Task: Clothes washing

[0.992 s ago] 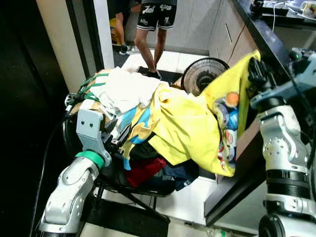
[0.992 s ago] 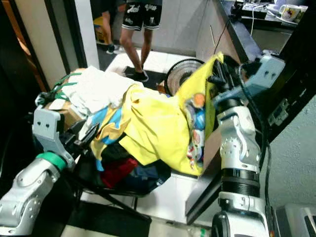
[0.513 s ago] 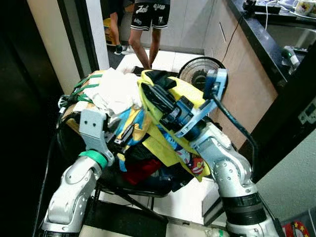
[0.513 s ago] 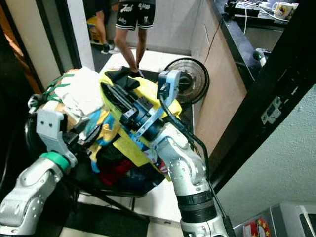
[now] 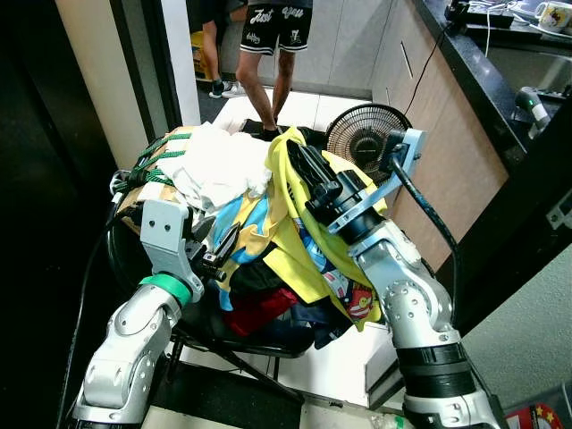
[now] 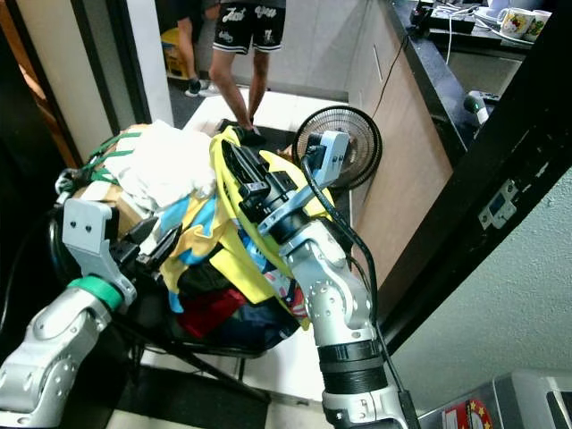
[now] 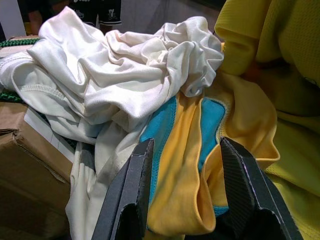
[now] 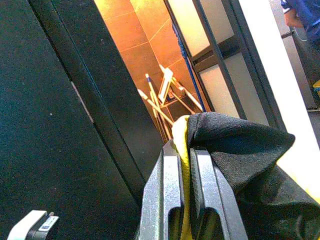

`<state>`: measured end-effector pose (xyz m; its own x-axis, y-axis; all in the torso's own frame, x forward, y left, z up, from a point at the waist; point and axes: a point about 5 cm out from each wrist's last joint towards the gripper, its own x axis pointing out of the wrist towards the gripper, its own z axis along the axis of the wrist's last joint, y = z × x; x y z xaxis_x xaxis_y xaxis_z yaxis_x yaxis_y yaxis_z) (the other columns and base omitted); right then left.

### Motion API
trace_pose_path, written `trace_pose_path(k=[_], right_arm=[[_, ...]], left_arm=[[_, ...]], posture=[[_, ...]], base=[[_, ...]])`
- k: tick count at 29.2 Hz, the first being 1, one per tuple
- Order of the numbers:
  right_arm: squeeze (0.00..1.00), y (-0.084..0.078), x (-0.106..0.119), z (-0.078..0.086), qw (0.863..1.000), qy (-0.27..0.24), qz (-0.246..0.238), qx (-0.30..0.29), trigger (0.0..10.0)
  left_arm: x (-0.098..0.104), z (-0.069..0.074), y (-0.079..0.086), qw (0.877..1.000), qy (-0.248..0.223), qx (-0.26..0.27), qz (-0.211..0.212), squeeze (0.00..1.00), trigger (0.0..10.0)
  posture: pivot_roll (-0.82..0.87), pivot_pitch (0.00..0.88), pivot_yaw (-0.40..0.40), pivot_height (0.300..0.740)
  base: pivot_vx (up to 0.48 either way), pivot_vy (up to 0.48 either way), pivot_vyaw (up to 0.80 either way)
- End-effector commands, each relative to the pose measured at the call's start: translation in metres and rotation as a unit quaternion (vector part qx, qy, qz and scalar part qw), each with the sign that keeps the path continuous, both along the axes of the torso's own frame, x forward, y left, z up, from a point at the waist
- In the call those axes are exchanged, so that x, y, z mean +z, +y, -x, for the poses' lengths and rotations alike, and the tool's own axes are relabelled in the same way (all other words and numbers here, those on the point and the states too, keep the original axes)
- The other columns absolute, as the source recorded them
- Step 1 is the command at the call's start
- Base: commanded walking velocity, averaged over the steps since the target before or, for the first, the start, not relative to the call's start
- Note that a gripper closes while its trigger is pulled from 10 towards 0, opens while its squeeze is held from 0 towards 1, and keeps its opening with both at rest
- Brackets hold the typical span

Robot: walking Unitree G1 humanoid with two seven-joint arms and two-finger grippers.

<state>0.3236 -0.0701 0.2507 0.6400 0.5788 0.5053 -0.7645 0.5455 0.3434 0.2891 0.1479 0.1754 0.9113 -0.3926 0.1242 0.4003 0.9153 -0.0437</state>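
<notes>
the right end effector [image 5: 302, 163] is raised over the middle of a heap of clothes, its two black fingers pinched tight on the edge of a yellow garment [image 5: 295, 241] with a dark lining; the wrist view shows the yellow cloth squeezed between the fingers [image 8: 165, 200]. the garment hangs from that grip down over the right side of the heap. the left end effector [image 5: 214, 248] sits low at the near left edge of the heap, fingers spread apart with a yellow and blue garment [image 7: 187, 165] lying between them, not clamped. a crumpled white garment [image 5: 219, 161] tops the far left of the heap, beside a cardboard box [image 7: 30, 175]. red and dark clothes [image 5: 264, 308] lie at the heap's near edge. behind the heap a black fan [image 5: 362, 134] stands on the tiled floor, and a person [image 5: 268, 36] in black shorts stands further back.
</notes>
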Motion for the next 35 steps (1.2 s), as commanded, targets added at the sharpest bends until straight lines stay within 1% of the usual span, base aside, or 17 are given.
trace_pose_path(k=[1, 7, 13, 14, 17, 18, 20, 21, 23, 24, 26, 27, 28, 29, 31, 33, 35], right_arm=[[0.00, -0.001, -0.002, 0.001, 1.000, 0.001, 0.003, -0.003, 10.0], [0.00, -0.004, -0.001, 0.000, 1.000, -0.004, -0.001, -0.022, 10.0], [0.00, -0.018, 0.005, -0.012, 0.996, -0.006, -0.016, -0.093, 10.0], [0.00, -0.049, 0.038, -0.030, 0.984, -0.051, -0.025, -0.169, 10.0], [0.00, -0.060, 0.054, -0.034, 0.979, -0.069, -0.034, -0.191, 10.0], [0.00, -0.085, 0.101, -0.037, 0.962, -0.134, -0.047, -0.234, 10.0], [0.00, -0.085, 0.101, -0.037, 0.962, -0.134, -0.047, -0.234, 10.0], [0.00, -0.120, 0.172, -0.026, 0.927, -0.230, -0.077, -0.287, 10.0], [0.00, -0.120, 0.172, -0.026, 0.927, -0.230, -0.077, -0.287, 10.0], [0.00, -0.160, 0.246, 0.009, 0.873, -0.330, -0.128, -0.335, 10.0], [0.00, -0.160, 0.246, 0.009, 0.873, -0.330, -0.128, -0.335, 10.0], [0.00, -0.195, 0.299, 0.055, 0.814, -0.406, -0.183, -0.373, 10.0], [0.00, -0.195, 0.299, 0.055, 0.814, -0.406, -0.183, -0.373, 10.0], [0.00, -0.216, 0.323, 0.085, 0.778, -0.441, -0.217, -0.391, 10.0], [0.00, -0.220, 0.328, 0.091, 0.773, -0.446, -0.222, -0.392, 10.0], [0.00, -0.217, 0.326, 0.086, 0.781, -0.441, -0.212, -0.388, 10.0], [0.00, -0.201, 0.309, 0.059, 0.817, -0.413, -0.169, -0.366, 10.0]], left_arm=[[-0.002, 0.002, 0.001, 1.000, 0.004, 0.003, -0.004, 0.00, 10.0], [-0.002, 0.002, 0.001, 1.000, 0.004, 0.001, -0.005, 0.00, 10.0], [-0.003, 0.001, 0.000, 1.000, 0.004, 0.001, -0.007, 0.00, 10.0], [-0.002, 0.001, 0.001, 1.000, 0.003, 0.002, -0.007, 0.00, 10.0], [-0.002, 0.000, 0.002, 1.000, 0.003, 0.003, -0.007, 0.00, 10.0], [-0.001, 0.000, 0.002, 1.000, 0.002, 0.001, -0.008, 0.00, 10.0], [-0.001, 0.000, 0.002, 1.000, 0.002, 0.001, -0.008, 0.00, 10.0], [0.000, -0.001, 0.002, 1.000, 0.001, 0.000, -0.010, 0.00, 10.0], [0.000, -0.001, 0.002, 1.000, 0.001, 0.000, -0.010, 0.00, 10.0], [0.000, -0.002, 0.002, 1.000, 0.001, -0.003, -0.011, 0.00, 10.0], [0.000, -0.002, 0.002, 1.000, 0.001, -0.003, -0.011, 0.00, 10.0], [0.001, -0.002, 0.003, 1.000, 0.001, -0.005, -0.014, 0.00, 10.0], [0.001, -0.002, 0.003, 1.000, 0.001, -0.005, -0.014, 0.00, 10.0], [0.001, -0.003, 0.003, 1.000, 0.001, -0.007, -0.016, 0.00, 10.0], [0.001, -0.003, 0.003, 1.000, 0.001, -0.009, -0.017, 0.00, 10.0], [0.002, -0.003, 0.003, 1.000, 0.001, -0.012, -0.018, 0.00, 10.0], [0.002, -0.004, 0.002, 1.000, 0.001, -0.015, -0.019, 0.00, 10.0]], posture=[[0.08, 0.000, -0.002, 0.740], [0.07, 0.000, 0.001, 0.740], [0.07, 0.000, 0.000, 0.740], [0.07, 0.000, 0.007, 0.740], [0.07, 0.000, 0.007, 0.740], [0.07, 0.000, 0.013, 0.740], [0.07, 0.000, 0.013, 0.740], [0.07, 0.000, 0.023, 0.740], [0.07, 0.000, 0.023, 0.740], [0.07, 0.000, 0.028, 0.740], [0.07, 0.000, 0.028, 0.740], [0.07, 0.000, 0.035, 0.740], [0.07, 0.000, 0.035, 0.740], [0.07, 0.000, 0.041, 0.740], [0.07, 0.000, 0.041, 0.740], [0.07, 0.000, 0.051, 0.740], [0.07, 0.000, 0.056, 0.740]], base=[[0.000, 0.000, 0.00], [0.000, 0.000, 0.00], [0.000, 0.000, 0.00], [0.000, 0.000, 0.00], [0.000, 0.000, 0.00], [0.000, 0.000, 0.00], [0.000, 0.000, 0.00], [0.000, 0.000, 0.00], [0.000, 0.000, 0.00], [0.000, 0.000, 0.00], [0.000, 0.000, 0.00], [0.000, 0.000, 0.00], [0.000, 0.000, 0.00], [0.000, 0.000, 0.00], [0.000, 0.000, 0.00], [0.000, 0.000, 0.00], [0.000, 0.000, 0.00]])
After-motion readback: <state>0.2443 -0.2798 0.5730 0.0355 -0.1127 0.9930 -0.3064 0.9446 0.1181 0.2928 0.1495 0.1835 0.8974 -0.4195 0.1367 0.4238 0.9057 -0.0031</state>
